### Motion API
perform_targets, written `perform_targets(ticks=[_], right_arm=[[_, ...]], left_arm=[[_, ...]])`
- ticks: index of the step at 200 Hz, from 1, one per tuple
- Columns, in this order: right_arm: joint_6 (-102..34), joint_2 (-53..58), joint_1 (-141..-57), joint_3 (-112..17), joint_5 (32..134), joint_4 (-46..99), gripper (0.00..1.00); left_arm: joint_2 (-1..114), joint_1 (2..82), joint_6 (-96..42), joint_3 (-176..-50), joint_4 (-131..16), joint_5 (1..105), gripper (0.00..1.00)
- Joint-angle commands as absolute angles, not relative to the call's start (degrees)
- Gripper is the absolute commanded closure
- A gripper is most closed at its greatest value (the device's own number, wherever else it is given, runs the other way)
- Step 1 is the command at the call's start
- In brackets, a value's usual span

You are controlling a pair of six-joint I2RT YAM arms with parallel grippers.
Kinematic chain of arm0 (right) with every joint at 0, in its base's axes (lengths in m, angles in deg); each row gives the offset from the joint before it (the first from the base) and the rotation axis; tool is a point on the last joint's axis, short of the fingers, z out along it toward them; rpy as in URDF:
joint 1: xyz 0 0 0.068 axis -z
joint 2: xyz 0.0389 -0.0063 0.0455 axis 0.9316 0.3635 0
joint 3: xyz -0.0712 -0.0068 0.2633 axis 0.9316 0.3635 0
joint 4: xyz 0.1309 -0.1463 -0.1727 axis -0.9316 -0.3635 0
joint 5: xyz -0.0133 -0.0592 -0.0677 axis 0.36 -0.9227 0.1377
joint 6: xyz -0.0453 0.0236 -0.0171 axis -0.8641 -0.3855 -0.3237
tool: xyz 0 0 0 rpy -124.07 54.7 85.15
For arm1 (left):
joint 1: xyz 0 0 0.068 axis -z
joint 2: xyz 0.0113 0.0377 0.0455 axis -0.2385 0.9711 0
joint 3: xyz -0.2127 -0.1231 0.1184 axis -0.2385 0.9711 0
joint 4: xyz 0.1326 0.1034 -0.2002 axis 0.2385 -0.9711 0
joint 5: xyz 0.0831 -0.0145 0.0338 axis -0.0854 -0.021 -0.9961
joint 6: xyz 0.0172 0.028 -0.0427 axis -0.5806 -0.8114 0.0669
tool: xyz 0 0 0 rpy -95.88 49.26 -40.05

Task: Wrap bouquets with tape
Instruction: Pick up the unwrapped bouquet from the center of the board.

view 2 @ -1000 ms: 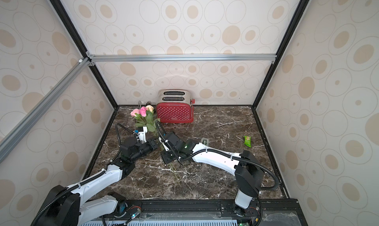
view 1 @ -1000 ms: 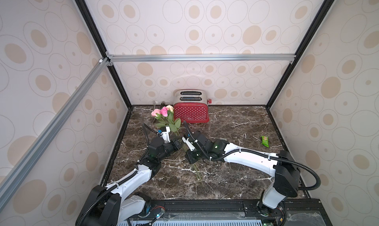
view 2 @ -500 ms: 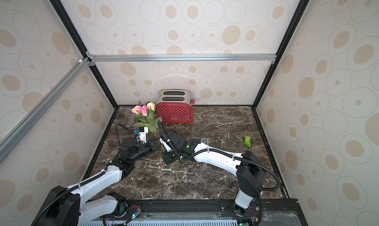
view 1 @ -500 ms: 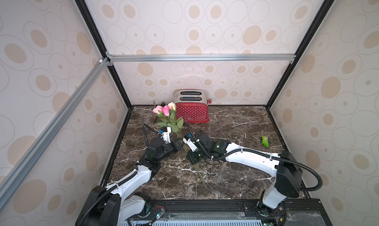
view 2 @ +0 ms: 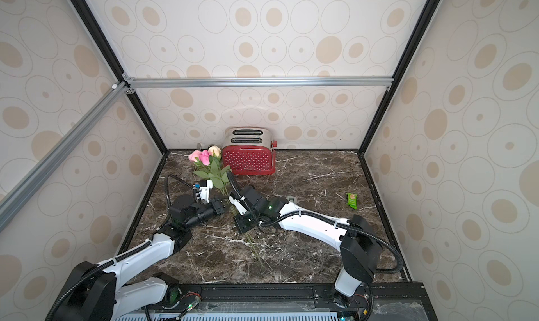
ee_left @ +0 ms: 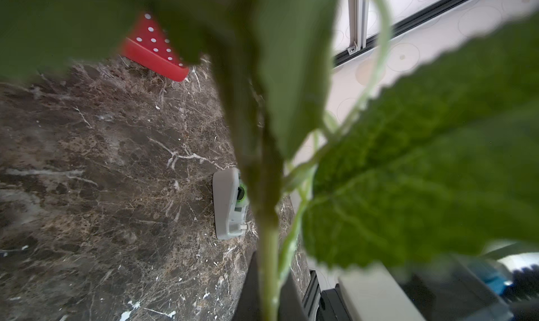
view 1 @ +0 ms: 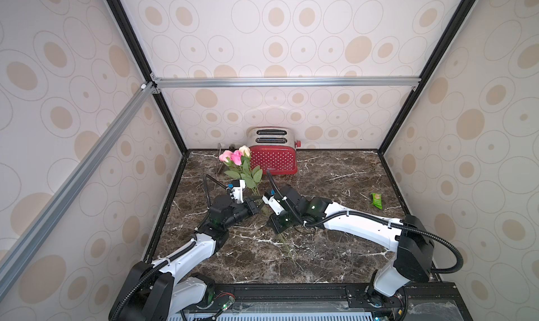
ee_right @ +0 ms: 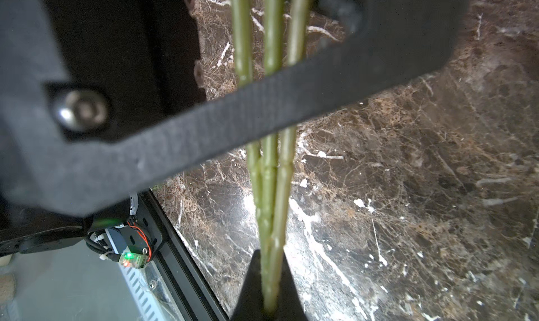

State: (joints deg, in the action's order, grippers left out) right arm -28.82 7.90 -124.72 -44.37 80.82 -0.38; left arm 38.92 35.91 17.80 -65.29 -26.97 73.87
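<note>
- Marble table: both arms reach in from the front edge and meet left of centre.
- Red dotted toaster: against the back wall, upright.
- Bouquet: tilted, with the blooms up near the toaster's left end. The stems run forward through both grippers, and their tips trail on the marble in front (three stems, side by side in the right wrist view).
- Left gripper: clamped on the stems just below the leaves; leaves fill most of its wrist view.
- Right gripper: clamped on the same stems, further down, just beside the left one.
- Tape dispenser: flat on the table behind the right arm, a sliver showing in a top view. Neither gripper touches it.
- Green snack packet: lying well apart, near the right wall.
</note>
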Motion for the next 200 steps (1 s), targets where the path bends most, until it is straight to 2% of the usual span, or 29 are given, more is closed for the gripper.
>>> perform_targets(ticks=[1,12,17,24,34,46,76,104,132,159,200], right_arm=[[-29.02,6.26,-123.97,-44.12,79.95,-1.79,1.0],[-28.46,6.04,-123.88,-43.98,79.14,-1.72,0.95],[-28.04,5.89,-123.89,-43.85,78.52,-1.76,0.88],[-27.42,5.44,-123.79,-43.59,77.39,-1.81,0.73],[-26.75,4.46,-123.54,-42.9,75.78,-1.7,0.62],[-25.59,2.87,-123.12,-41.8,73.32,-1.82,0.55],[-22.59,-2.98,-120.67,-37.34,67.9,-1.92,0.46],[-19.09,-9.68,-116.93,-30.53,63.13,0.3,0.46],[-16.23,-19.27,-113.96,-17.99,59.7,10.45,0.44],[-9.8,-25.35,-107.77,-11.3,63.76,10.87,0.44],[-0.39,-27.76,-102.42,-1.97,71.32,18.89,0.45]], left_arm=[[39.5,35.16,16.74,-66.81,-24.49,74.67,1.0],[39.74,35.16,17.55,-66.49,-23.71,74.45,1.0],[39.85,35.16,17.92,-66.3,-23.36,74.24,1.0],[39.87,35.16,18.41,-65.99,-22.95,73.82,1.0],[39.85,35.16,19.17,-65.54,-22.55,72.87,1.0],[39.68,35.22,19.87,-64.98,-22.18,71.57,1.0],[38.61,35.59,20.9,-63.7,-22.06,68.19,1.0],[38.64,36.23,22.14,-62.9,-21.6,65.16,1.0],[39.22,39.77,25.12,-61.44,-18.93,59.73,1.0],[40.61,45.0,28.91,-60.2,-15.91,52.18,1.0],[44.54,52.29,35.45,-58.93,-10.27,42.8,1.0]])
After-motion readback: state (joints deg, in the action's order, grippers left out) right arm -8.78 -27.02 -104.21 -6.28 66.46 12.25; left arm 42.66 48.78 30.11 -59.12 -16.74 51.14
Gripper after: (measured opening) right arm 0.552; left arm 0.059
